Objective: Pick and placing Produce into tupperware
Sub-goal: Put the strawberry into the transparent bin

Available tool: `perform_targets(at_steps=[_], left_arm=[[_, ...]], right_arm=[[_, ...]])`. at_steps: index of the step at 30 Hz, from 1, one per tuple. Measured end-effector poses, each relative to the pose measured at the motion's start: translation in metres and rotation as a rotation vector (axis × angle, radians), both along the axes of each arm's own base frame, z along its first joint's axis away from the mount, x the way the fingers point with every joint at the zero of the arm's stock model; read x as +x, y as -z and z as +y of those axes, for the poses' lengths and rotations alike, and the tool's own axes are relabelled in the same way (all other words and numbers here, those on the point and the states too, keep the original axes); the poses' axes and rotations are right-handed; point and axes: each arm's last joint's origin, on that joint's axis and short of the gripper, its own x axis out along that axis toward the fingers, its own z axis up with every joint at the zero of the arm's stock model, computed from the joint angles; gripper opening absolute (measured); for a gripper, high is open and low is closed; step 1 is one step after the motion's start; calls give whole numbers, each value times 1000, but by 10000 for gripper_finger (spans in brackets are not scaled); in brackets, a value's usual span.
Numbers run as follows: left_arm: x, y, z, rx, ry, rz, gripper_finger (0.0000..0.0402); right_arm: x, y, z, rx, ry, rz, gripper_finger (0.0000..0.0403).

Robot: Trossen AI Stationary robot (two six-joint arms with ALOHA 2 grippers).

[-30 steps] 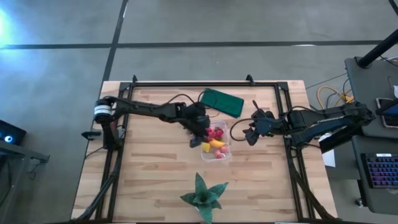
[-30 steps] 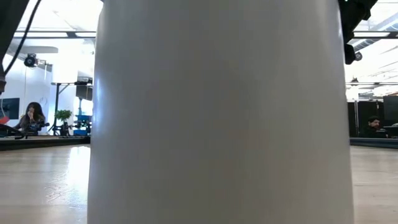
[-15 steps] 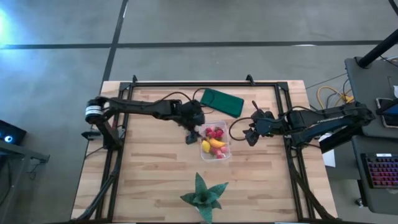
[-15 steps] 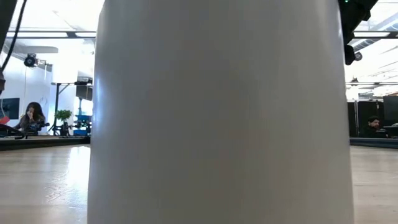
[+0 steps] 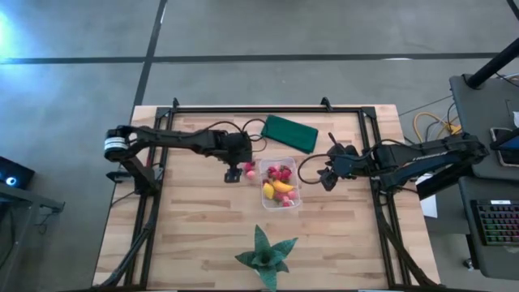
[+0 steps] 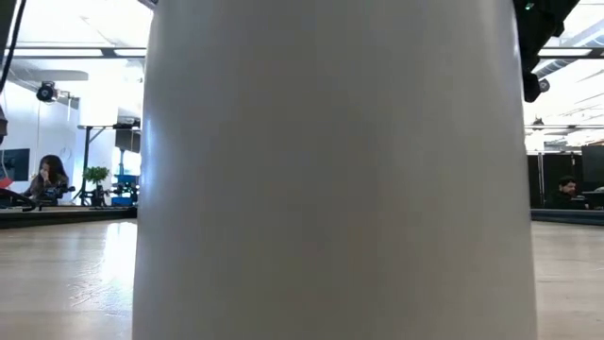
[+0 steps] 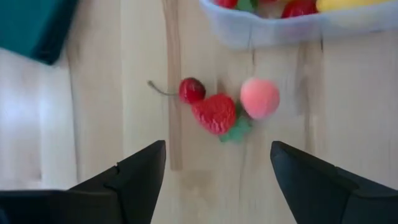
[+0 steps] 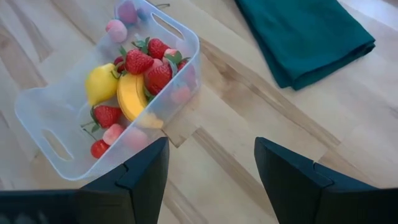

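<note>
**No legible text in any view**

No words, labels, brand marks, numbers or signs can be read in these views. The wooden table [image 5: 203,219], the clear tupperware [image 8: 186,50], the produce [image 8: 134,84] and the dark green cloth [image 8: 305,34] show plain, unmarked surfaces. The broad white object [image 6: 330,170] that fills the low view is blank. The keyboard [image 5: 496,223] beyond the table's right edge is too small for its keys to be read.

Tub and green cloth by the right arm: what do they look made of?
The tub looks like thin clear plastic, slightly frosted: fruit shows through its walls and handle slots. The green cloth looks like soft matte fabric, folded, with rounded edges.
</note>
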Motion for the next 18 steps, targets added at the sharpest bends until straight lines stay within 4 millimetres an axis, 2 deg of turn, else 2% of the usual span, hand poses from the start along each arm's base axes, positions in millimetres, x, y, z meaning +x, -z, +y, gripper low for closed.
perform_targets(at_steps=[5,10,18], left_arm=[[1,12,2,55,72,-68,251],[-1,19,7,55,69,-94,226],[0,22,19,13,34,-134,221]], right_arm=[[2,2,0,2,5,8,228],[2,2,0,9,21,6,228],[3,4,-1,-19,45,10,228]])
